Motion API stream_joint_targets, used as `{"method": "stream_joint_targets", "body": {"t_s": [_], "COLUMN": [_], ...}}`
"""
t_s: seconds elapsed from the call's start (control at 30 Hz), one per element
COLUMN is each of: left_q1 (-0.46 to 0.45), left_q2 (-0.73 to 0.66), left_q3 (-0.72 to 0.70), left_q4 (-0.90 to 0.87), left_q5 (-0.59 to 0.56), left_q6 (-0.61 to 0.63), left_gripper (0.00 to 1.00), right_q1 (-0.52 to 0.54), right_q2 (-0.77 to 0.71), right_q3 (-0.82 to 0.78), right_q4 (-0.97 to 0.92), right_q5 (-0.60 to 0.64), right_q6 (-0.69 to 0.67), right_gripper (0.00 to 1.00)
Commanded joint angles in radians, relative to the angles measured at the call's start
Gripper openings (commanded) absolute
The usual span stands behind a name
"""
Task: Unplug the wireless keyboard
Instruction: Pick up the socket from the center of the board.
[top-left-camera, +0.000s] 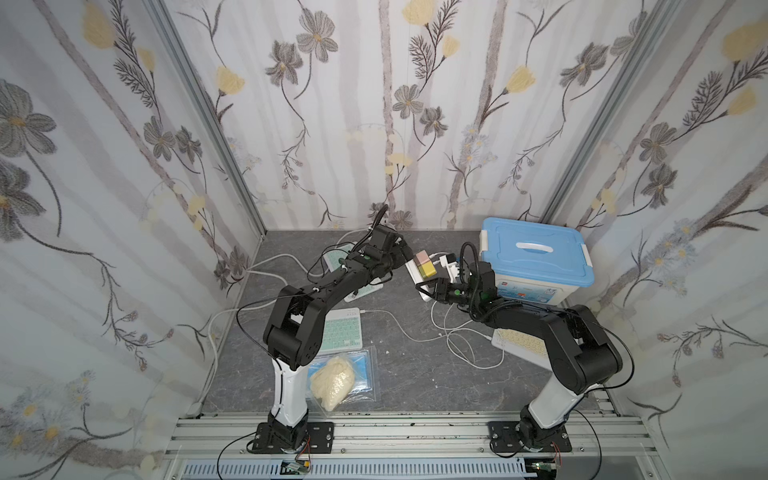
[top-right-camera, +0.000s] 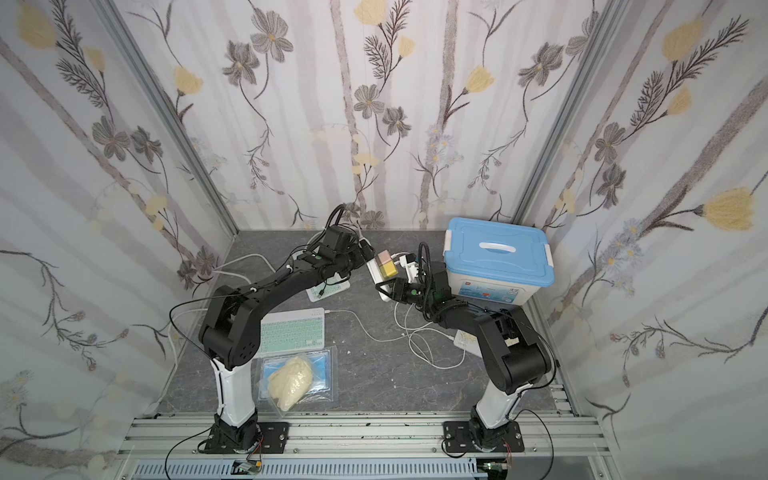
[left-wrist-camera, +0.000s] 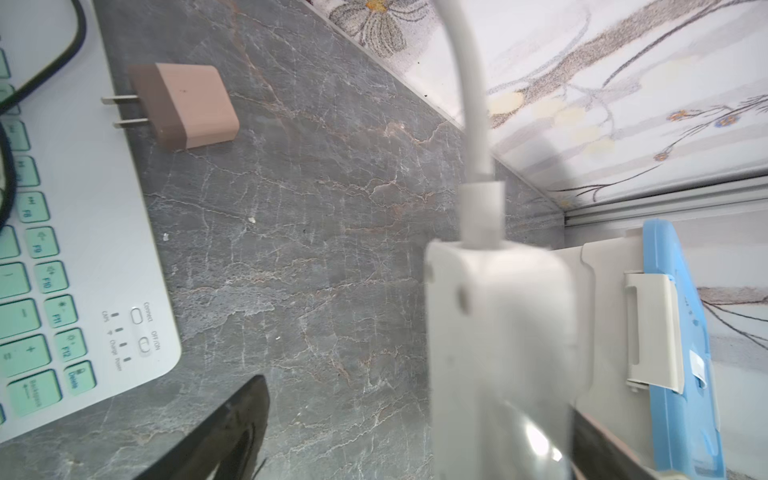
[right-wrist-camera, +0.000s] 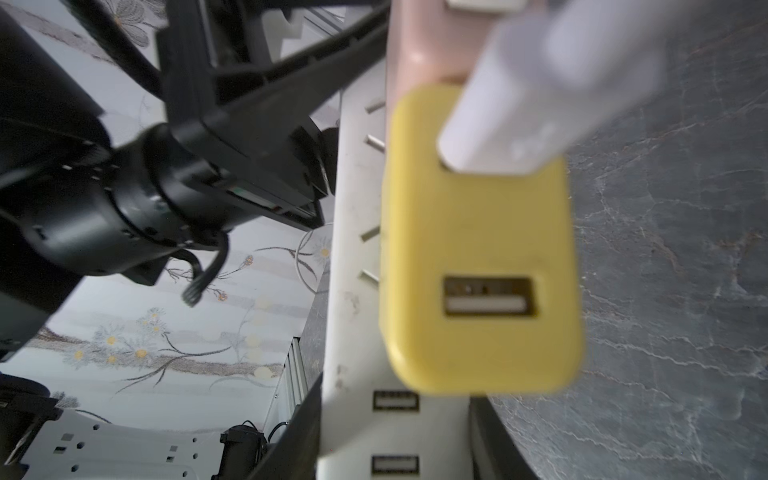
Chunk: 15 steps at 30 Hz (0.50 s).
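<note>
While clamping power strip (right-wrist-camera: 352, 324) in right gripper (top-left-camera: 426, 291) and splaying left gripper (top-left-camera: 408, 254) at eleven o'clock, risked tipping it, straining cable (right-wrist-camera: 540, 104) at yellow charger (top-left-camera: 427, 271).

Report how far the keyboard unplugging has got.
Done: one pink adapter lies loose on the table beside a green keyboard, prongs bare. In hand: the right gripper holds the power strip raised; the left gripper is open at its cord end. Remaining: a yellow adapter and a second pink adapter sit plugged into the strip.
</note>
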<state>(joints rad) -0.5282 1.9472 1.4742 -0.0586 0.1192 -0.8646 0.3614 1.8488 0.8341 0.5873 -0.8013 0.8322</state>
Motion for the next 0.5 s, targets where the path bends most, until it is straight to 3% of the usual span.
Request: {"method": "stream_joint_targets", "body": {"t_s": [0.0,0.2,0.37,0.47], "left_q1": [0.01,0.034,0.037,0.037], "left_q2": [-0.035,-0.007,0.02,0.026], "left_q3": [-0.107,-0.23,-0.221,-0.211], "left_q4": [0.333,0.779,0.887,0.915], "left_q5": [0.145,0.252,0.254,0.248], "left_q6": [-0.009,-0.152,-0.2,-0.218], "left_gripper": [0.97,1.0,0.99,0.92], "right_q1": [0.001,0.0,0.001,0.001], "right_q2": [-0.036,-0.072,-0.095,-0.097], "right_q3": [0.004,0.01,0.006,0.005], "right_q4": [0.179,0.229,0.261,0.273], "right_q5": [-0.058,-0.093,-0.109,-0.113], "right_q6": [0.042,0.152,0.209,0.227], "right_gripper": [0.0,0.0,0.0,0.0]}}
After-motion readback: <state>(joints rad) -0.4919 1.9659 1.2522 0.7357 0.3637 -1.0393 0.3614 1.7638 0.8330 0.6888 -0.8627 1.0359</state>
